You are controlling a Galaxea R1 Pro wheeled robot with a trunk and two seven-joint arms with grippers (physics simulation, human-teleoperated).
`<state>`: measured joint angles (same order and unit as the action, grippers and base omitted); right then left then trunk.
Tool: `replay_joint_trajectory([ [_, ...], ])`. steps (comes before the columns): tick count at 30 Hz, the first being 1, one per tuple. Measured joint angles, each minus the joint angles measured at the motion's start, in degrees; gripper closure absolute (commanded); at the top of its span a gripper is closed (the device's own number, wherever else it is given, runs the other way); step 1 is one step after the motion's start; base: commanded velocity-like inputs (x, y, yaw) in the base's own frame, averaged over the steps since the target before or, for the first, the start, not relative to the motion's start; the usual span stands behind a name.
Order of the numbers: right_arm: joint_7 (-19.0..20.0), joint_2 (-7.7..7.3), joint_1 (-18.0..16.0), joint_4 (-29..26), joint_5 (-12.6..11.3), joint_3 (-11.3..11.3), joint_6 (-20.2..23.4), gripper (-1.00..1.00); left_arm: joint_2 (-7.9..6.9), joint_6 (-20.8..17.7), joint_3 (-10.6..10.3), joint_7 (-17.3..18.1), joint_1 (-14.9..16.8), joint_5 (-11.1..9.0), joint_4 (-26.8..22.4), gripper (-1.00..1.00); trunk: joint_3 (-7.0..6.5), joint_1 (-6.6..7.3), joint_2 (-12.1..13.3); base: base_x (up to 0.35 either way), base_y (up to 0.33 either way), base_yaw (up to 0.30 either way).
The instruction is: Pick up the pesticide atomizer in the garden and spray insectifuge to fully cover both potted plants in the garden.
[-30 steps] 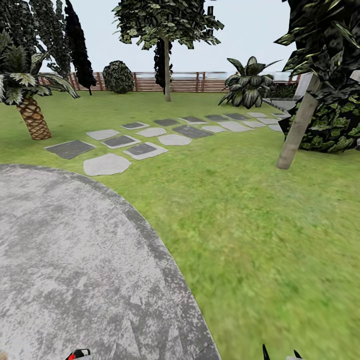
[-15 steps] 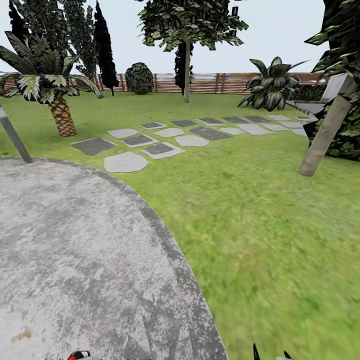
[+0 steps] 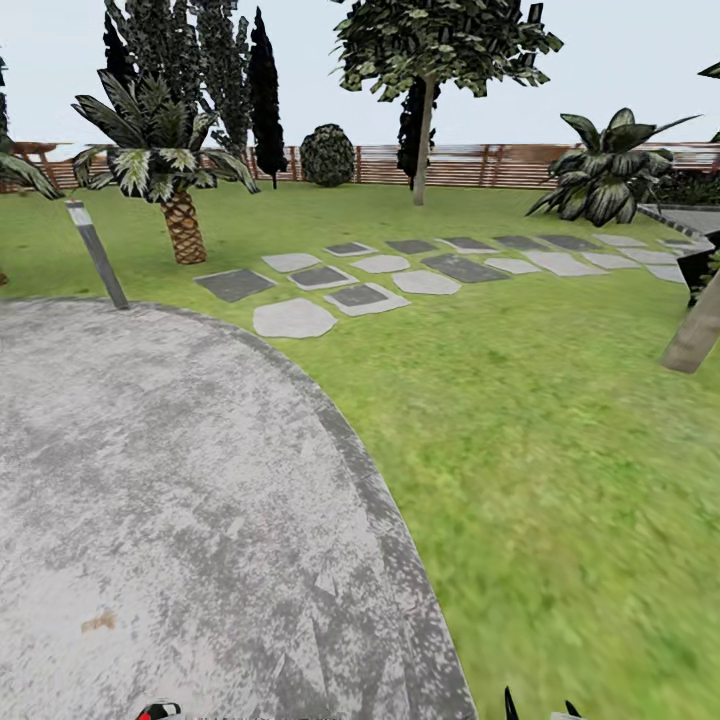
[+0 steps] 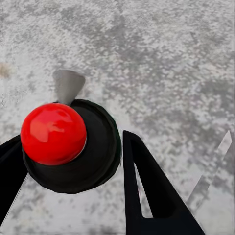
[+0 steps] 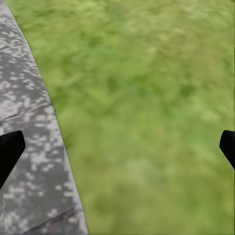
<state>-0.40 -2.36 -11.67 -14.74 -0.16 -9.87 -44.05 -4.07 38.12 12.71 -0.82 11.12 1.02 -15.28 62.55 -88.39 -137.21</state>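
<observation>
In the left wrist view the pesticide atomizer [image 4: 95,152] shows as a dark round body with a shiny red cap and a pale grey nozzle. My left gripper [image 4: 71,141] is shut on it, one black finger against each side. Its red top also peeks in at the lower edge of the head view [image 3: 157,712]. My right gripper [image 5: 117,147] is open and holds nothing, its tips far apart over the seam between paving and grass; the tips also show in the head view [image 3: 538,710]. The potted plants are out of view. Around me lies the garden, with lawn [image 3: 560,450] and a round grey patio [image 3: 150,480].
A grey bollard lamp post [image 3: 97,255] leans at the patio's far edge beside a palm [image 3: 182,215]. Stepping stones [image 3: 360,285] run across the lawn toward the right. A slanted tree trunk [image 3: 695,335] stands at the right, and a wooden fence [image 3: 480,165] closes the back.
The whole head view has swung left, so the trees and stones sit further right and the lamp post has come into sight. Neither gripper has changed.
</observation>
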Motion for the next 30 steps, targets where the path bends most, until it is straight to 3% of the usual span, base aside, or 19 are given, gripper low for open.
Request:
replay_joint_trajectory([
  [12,0.0,0.16,0.0,0.04,0.05,0.08,0.0,-1.0,0.05,0.1,-0.71,-1.13,0.04,0.4,-0.03,1.0,0.46,0.0,0.0,0.012,0.0,0.276],
  [30,0.0,0.17,0.0,0.04,0.06,0.15,0.01,-1.0,0.02,0.19,-0.27,-1.2,0.04,-0.01,-0.17,1.0,1.17,0.04,0.0,0.319,0.033,0.274],
])
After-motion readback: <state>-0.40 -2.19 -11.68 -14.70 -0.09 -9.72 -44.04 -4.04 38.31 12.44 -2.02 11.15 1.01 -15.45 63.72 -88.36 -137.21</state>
